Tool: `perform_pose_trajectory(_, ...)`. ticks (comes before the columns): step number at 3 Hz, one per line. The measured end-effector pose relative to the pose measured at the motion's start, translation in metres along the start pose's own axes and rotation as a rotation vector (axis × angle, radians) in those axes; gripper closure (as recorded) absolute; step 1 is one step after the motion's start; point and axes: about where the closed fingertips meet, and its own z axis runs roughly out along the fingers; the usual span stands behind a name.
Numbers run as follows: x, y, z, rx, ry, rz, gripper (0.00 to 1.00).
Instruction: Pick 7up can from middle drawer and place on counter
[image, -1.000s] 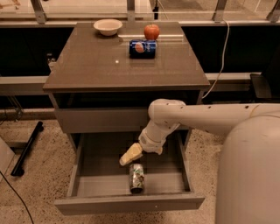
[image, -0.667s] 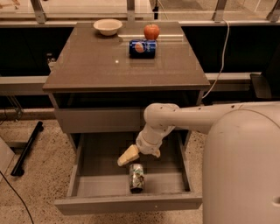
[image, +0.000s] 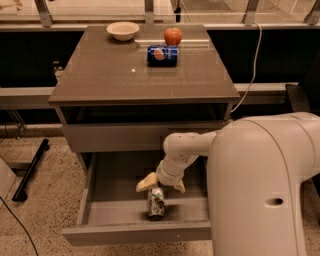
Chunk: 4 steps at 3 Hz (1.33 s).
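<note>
Lower and closer to the 7up can than a second ago, the end effector has come down into the open drawer, and the wrist has turned so that the second finger now shows more fully. The can itself has not shifted.

The end effector's two tan fingers are spread wide, one to each side of the can's far end. The can lies on its side on the drawer floor, just in front of the end effector on the camera's side, its length running from the fingers towards the drawer's front panel. Whether the fingers touch the can cannot be told. Nothing is held.

The arm reaches in from the right of the end effector, bending down from the large white robot body that fills the near right corner.

Above and beyond the end effector is the bench. Well apart from the end effector, at the bench's far edge, stand a bowl and an apple. A Pepsi can lies on its side just in front of the apple.
</note>
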Motion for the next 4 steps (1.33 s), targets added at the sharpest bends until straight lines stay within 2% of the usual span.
perform_pose_trajectory(2,0.000,-0.022,0.050,0.023,0.047,0.180,0.00)
perform_pose_trajectory(3,-0.001,-0.028,0.072,0.014,0.079,0.229,0.15)
perform_pose_trajectory(4,0.001,-0.030,0.087,-0.008,0.100,0.269,0.38)
